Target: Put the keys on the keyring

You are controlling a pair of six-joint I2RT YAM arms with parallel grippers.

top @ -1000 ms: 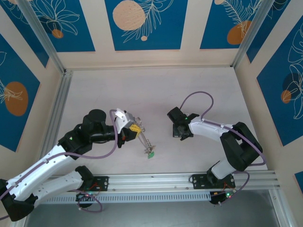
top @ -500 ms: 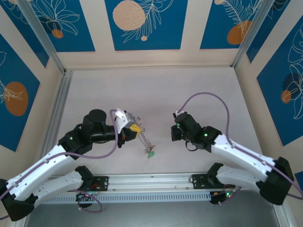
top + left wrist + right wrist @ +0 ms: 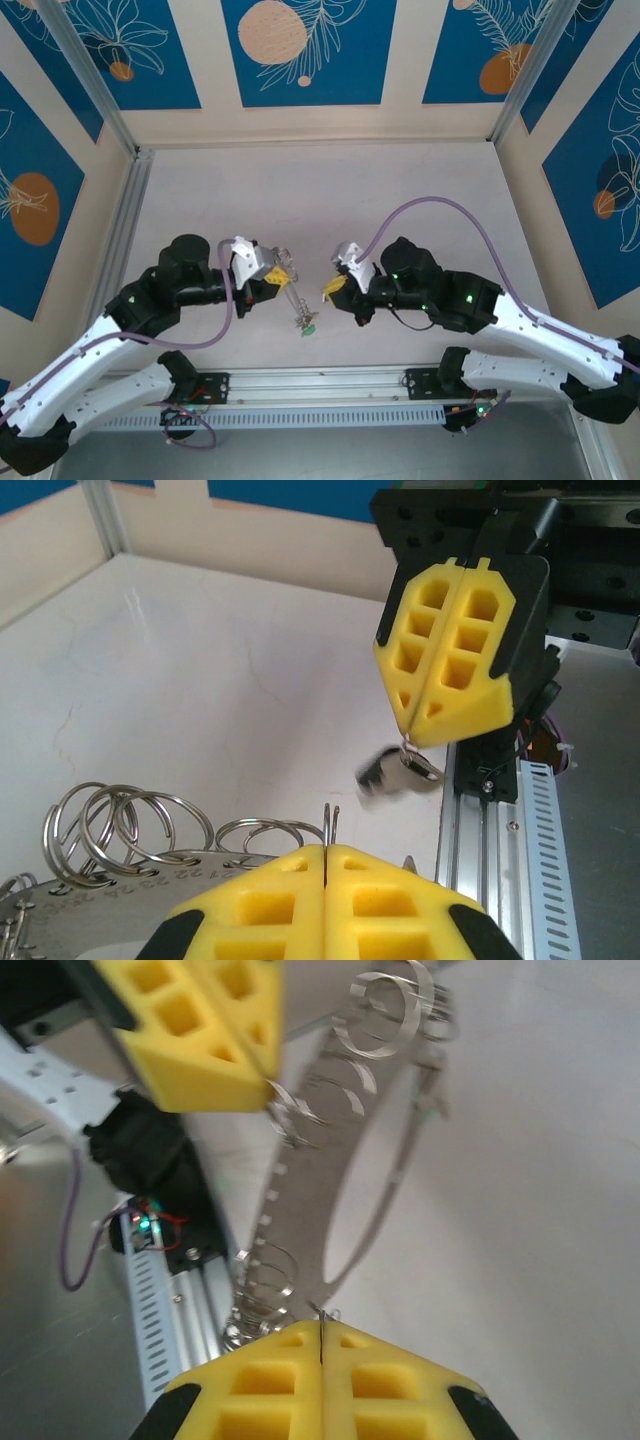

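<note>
To the left of the keyring [image 3: 299,306], the left gripper [image 3: 284,275] is clenched on the hoop's upper end. Its yellow pads press flat together over the grey band. The hoop hangs down from that grip over the table [image 3: 400,190], with its green tag [image 3: 311,327] lowest; whether the low end touches the surface I cannot tell.

Just right of the keyring and apart from it, the right gripper [image 3: 331,288] is clenched too. It pinches the keys [image 3: 398,774] by a thin bit of wire at its very tip, and they dangle, blurred, beneath it.

The likeliest trouble, I judge, is that narrow pinch. The keys could swing and miss the hoop's opening, or slip out and drop. The hoop is held at one end only, so it may twist aside under a push.

A crowd of split rings [image 3: 120,820] lines the band beside the left pads and could snag an incoming key. The two sets of pads stand close across the keyring and might collide. A metal rail [image 3: 330,380] runs on the near side of the keyring.
</note>
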